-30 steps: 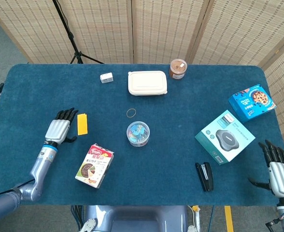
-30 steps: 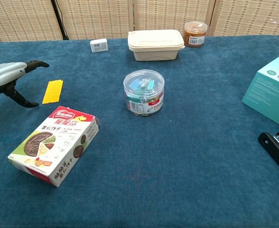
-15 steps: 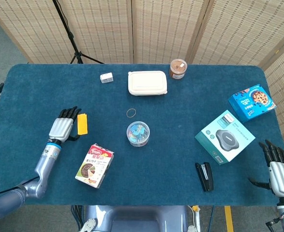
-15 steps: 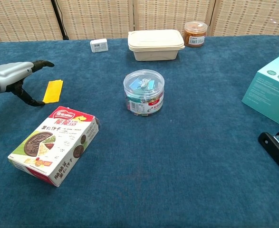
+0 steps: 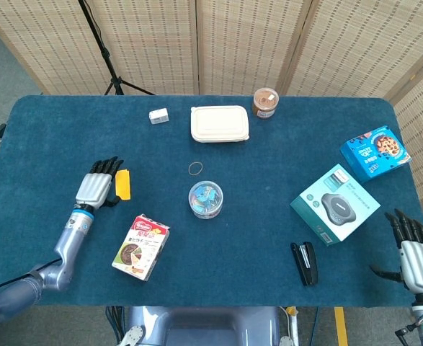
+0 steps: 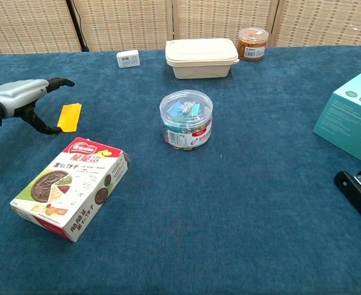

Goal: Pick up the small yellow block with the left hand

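Note:
The small yellow block [image 5: 123, 184] lies flat on the blue table, left of centre; the chest view shows the yellow block [image 6: 70, 117] at far left. My left hand [image 5: 96, 187] hovers just left of it, fingers spread and pointing away from me, thumb hanging down beside the block's near edge. In the chest view the left hand [image 6: 21, 95] reaches in from the left, nothing in it. My right hand [image 5: 415, 252] hovers open at the table's near right corner, far from the block.
A snack box [image 5: 140, 246] lies just in front of the block. A clear round tub [image 5: 206, 199] stands mid-table, a rubber band [image 5: 195, 169] behind it. Further back are a cream lunch box [image 5: 219, 123], a jar [image 5: 265, 102] and a small white box [image 5: 158, 115]. Boxes [image 5: 335, 204] and a stapler [image 5: 305, 262] sit right.
My left hand has slid right toward the yellow block, now partly overlapping its left edge in the head view. The block and right hand have not moved.

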Motion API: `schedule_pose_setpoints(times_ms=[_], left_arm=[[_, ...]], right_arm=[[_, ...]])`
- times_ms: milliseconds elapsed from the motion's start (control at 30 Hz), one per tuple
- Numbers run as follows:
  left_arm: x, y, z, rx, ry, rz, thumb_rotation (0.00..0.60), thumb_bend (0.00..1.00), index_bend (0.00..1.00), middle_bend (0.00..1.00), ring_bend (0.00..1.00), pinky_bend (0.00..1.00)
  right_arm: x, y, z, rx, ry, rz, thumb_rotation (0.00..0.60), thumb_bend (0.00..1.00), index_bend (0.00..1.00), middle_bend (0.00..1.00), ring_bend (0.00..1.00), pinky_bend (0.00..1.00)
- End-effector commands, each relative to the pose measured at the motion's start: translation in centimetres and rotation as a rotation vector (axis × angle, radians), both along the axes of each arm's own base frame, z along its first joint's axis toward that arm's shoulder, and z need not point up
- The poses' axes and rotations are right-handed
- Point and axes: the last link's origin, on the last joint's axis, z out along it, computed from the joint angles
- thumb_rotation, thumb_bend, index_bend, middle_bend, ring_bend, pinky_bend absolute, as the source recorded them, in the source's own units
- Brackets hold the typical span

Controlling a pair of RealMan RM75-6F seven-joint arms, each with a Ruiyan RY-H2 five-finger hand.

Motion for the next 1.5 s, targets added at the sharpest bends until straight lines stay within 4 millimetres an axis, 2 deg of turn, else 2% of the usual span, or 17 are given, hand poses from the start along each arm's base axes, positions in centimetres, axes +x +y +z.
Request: schedule_pose_setpoints(times_ms=[33,133,233,333,633,1033,1500], left_arm=[[-0.3,-0.3,0.3,-0.011,0.011,-0.004,0.600,0.21,0.11,0.00,0.00,0.00],[-0.6,-0.4,0.6,-0.009,0.018,-0.004,0.600,0.21,0.29,0.00,0.00,0.00],[-0.6,-0.5,0.7,-0.011,0.024,-0.005,0.600,0.22,0.40,0.00,0.00,0.00],[-0.5,-0.6,0.6,-0.013,0.025,-0.006,0.600,0.22,0.45,0.00,0.00,0.00],[0.1,-0.2,0.4,-0.009,0.034,-0.006,0.600,0.23,0.45,0.00,0.00,0.00],[0.4,0.0,0.0,-0.023,0.037,-0.005,0.600,0.38,0.47,0.00,0.00,0.00],[0.2,-0.3,-0.2,-0.038,0.039,-0.002,0.600,0.39,0.48,0.00,0.00,0.00]], right_arm=[[0.1,0.0,0.0,0.000,-0.002,0.002,0.600,0.00,0.00,0.00,0.00,0.00],[0.1,0.1,0.0,0.001,-0.005,0.006,0.600,0.00,0.00,0.00,0.00,0.00],[0.2,0.1,0.0,0.002,-0.007,0.008,0.600,0.00,0.00,0.00,0.00,0.00],[0.2,0.1,0.0,0.001,-0.008,0.008,0.600,0.00,0.00,0.00,0.00,0.00],[0.1,0.1,0.0,0.006,-0.012,0.005,0.600,0.00,0.00,0.00,0.00,0.00],[0.1,0.1,0.0,0.009,-0.015,0.005,0.600,0.00,0.00,0.00,0.00,0.00],[0.1,0.1,0.1,0.011,-0.029,0.007,0.600,0.00,0.00,0.00,0.00,0.00]])
